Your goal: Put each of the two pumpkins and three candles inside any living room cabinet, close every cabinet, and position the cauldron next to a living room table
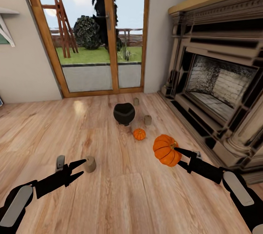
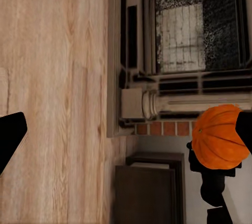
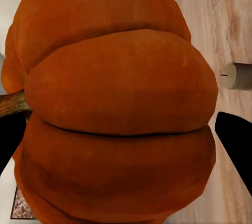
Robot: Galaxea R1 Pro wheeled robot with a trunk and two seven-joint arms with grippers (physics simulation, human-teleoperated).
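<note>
Right pincer [image 1: 174,152] clamps the larger pumpkin [image 1: 166,149] between its black fingers, holding it above the wooden floor [image 1: 109,190] at about 4 o'clock in the head view, close to the fireplace [image 1: 219,84] hearth. Left pincer [image 1: 83,169], at 7 o'clock, has its fingers spread apart with nothing between them, tips just beside a tan candle [image 1: 90,164] standing on the floor. Near the centre sits the black cauldron [image 1: 124,113], upright, with the small pumpkin [image 1: 139,134] near it toward 5 o'clock. Two more candles stand by: one [image 1: 147,119] at the cauldron's 3 o'clock, another [image 1: 136,101] just beyond it toward the glass door [image 1: 98,33]. Seen from the right wrist, the larger pumpkin's ribbed skin sits between both fingers. No lettering or labels can be read anywhere.
</note>
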